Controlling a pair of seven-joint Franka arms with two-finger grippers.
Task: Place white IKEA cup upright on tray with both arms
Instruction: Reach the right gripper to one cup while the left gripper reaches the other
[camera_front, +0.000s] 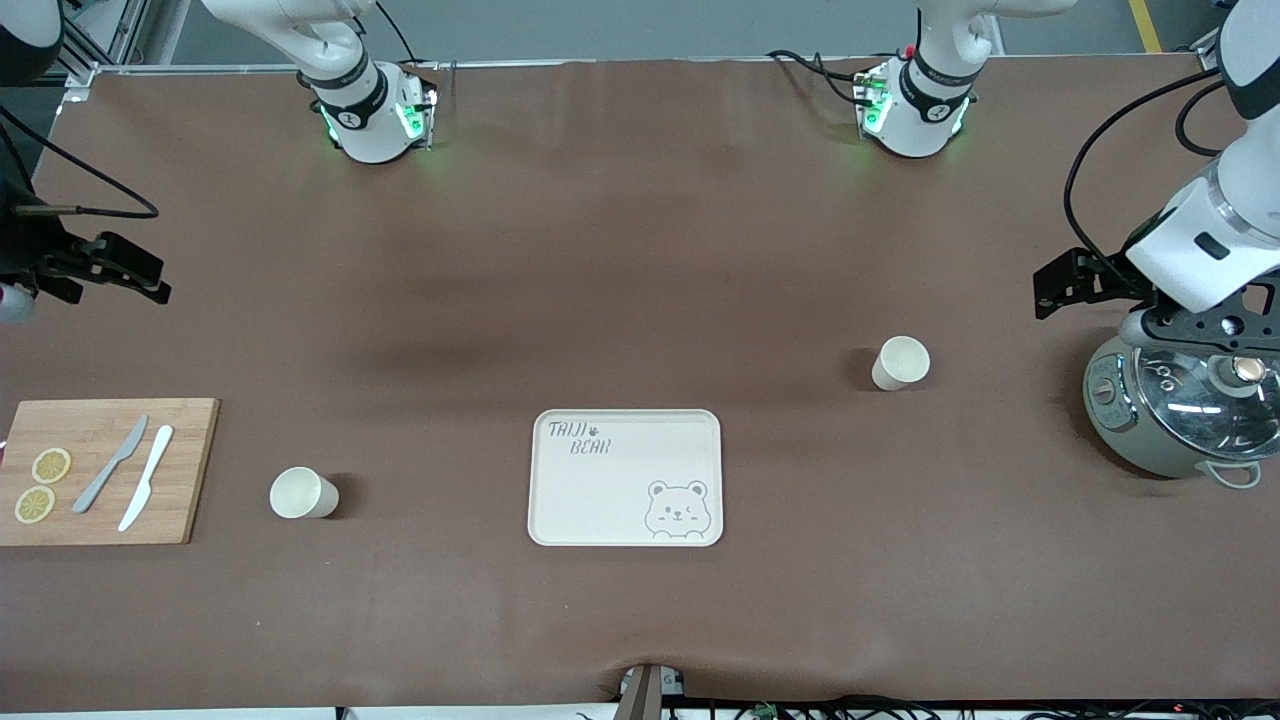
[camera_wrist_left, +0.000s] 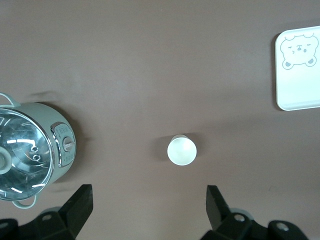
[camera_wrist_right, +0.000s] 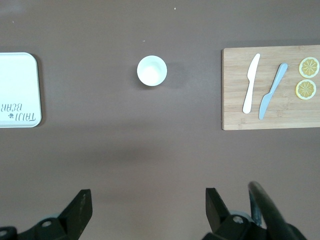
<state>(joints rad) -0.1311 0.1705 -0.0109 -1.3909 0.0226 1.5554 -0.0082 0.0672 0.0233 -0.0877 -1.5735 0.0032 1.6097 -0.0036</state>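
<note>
The cream tray (camera_front: 600, 500) with "TAIJI BEAR" lettering lies flat mid-table; it also shows in the left wrist view (camera_wrist_left: 300, 85) and the right wrist view (camera_wrist_right: 17, 80). One white cup (camera_front: 903, 362) stands upright toward the left arm's end, seen from above in the left wrist view (camera_wrist_left: 181, 150). A second white cup (camera_front: 302, 493) stands upright toward the right arm's end, seen in the right wrist view (camera_wrist_right: 151, 70). My left gripper (camera_front: 1042, 292) (camera_wrist_left: 148, 200) is open and empty over bare table beside the cooker. My right gripper (camera_front: 160, 280) (camera_wrist_right: 148, 200) is open and empty over bare table.
A wooden cutting board (camera_front: 190, 440) with two knives and two lemon slices lies at the right arm's end. A grey-green cooker (camera_front: 1120, 410) with a glass lid stands at the left arm's end under the left wrist. Cables hang by both arms.
</note>
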